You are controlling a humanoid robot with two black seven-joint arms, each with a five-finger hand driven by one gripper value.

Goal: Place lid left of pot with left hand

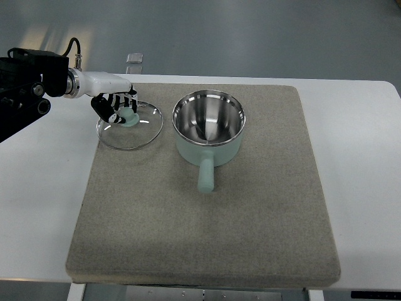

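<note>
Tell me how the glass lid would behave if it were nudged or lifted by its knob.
The lid looks like clear glass in a metal rim, so probably stiff and breakable if dropped. It lies flat on the grey mat, so a nudge would likely slide it, not roll it. The left hand is curled at the small knob, a grip that may slip.

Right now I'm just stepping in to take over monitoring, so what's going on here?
The left robot hand is curled around the pale green knob of a glass lid. The lid sits at the left edge of the grey mat, just left of the open pot and apart from it. The pot is empty, its handle pointing toward the near edge. The hand has not let go yet. No right arm shows.
</note>
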